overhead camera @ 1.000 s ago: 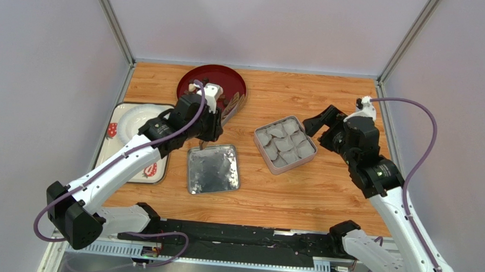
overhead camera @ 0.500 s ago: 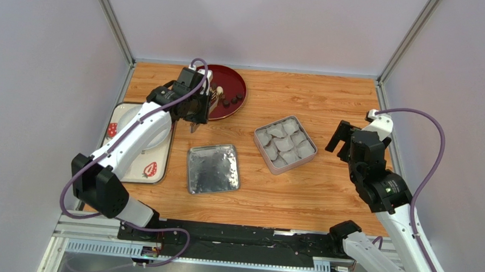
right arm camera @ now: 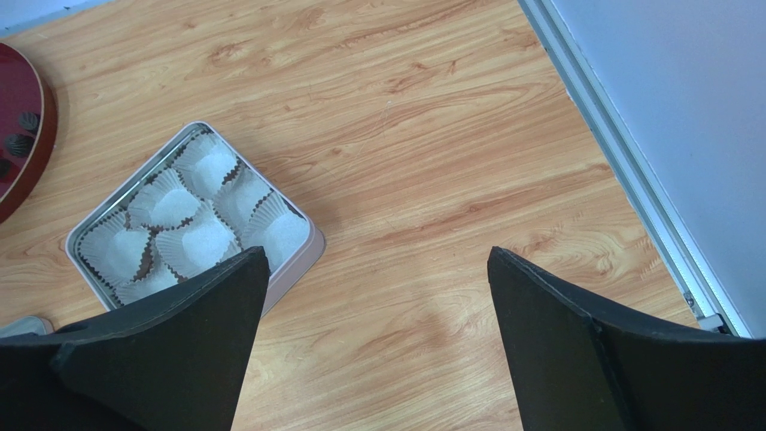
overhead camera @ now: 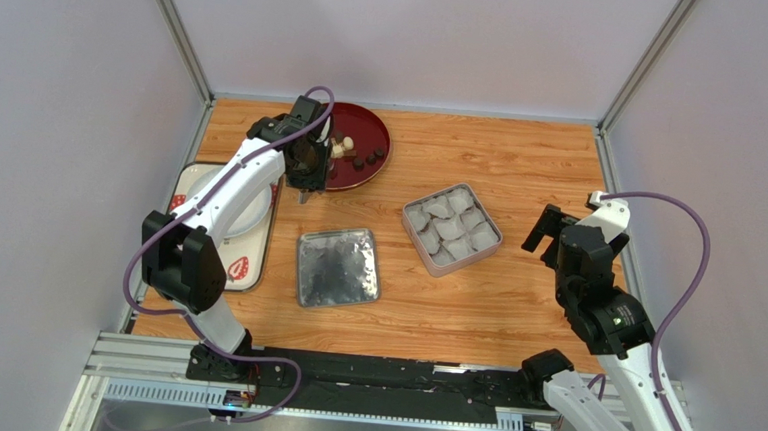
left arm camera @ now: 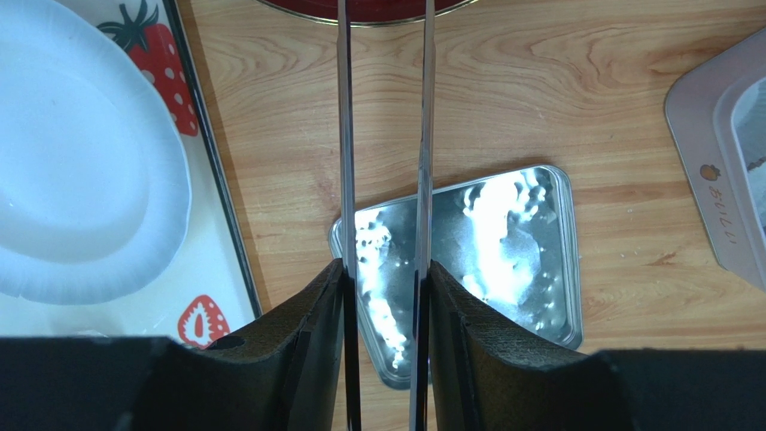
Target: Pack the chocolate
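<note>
1. Far left: the white rectangular tray printed with red strawberries (left arm camera: 117,314), carrying a white paper plate (left arm camera: 72,180), lies just beside my left arm. A careless swing could clip it.
2. My left gripper (overhead camera: 304,185), its fingers extended by long thin metal blades (left arm camera: 346,135), hangs at the near edge of the round dark-red plate (overhead camera: 369,128). The blades stand slightly apart with nothing between them.
3. The chocolate (overhead camera: 362,158), small dark pieces and a cream one, lies on that plate, none yet packed. I judge the smooth, narrow blades could squeeze a rounded piece sideways and send it skidding off.
4. The shiny square silver tin lid (overhead camera: 338,266) lies in front of the plate, left of the tin. A piece dropped in transit could land there or on the wooden table (overhead camera: 524,154).
5. The square silver tin (overhead camera: 452,228) holds empty white pleated paper cups (right arm camera: 193,238). Blades arriving low could snag or crush one.
6. My right gripper (right arm camera: 378,260) hovers spread wide and empty, near the tin's right side, where it might crowd a delivery.
</note>
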### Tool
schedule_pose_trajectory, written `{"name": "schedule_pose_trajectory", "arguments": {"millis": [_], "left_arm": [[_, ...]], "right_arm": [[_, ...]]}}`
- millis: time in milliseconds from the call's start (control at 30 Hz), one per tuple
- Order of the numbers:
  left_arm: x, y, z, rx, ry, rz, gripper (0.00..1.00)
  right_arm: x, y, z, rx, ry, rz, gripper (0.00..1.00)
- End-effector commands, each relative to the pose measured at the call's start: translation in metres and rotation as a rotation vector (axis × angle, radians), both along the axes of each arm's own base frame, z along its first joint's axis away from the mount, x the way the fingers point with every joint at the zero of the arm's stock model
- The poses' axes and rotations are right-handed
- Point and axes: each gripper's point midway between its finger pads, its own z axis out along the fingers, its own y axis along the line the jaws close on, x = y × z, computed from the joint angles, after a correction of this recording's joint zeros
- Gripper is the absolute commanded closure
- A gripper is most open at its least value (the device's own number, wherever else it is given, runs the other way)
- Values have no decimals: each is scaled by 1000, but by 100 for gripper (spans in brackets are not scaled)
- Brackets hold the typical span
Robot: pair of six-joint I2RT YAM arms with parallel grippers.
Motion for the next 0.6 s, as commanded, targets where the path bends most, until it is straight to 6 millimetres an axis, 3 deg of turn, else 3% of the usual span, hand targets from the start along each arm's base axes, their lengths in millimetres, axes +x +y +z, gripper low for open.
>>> {"name": "schedule_pose_trajectory", "arguments": {"millis": [0,567], "left_arm": [[12,5,6,-19,-12,59,54],[39,-3,-12,-99,-8,126,48]], "right_arm": [[5,-2,8,2,-47,-14,3],[6,2,8,7,-56,6,4]]}}
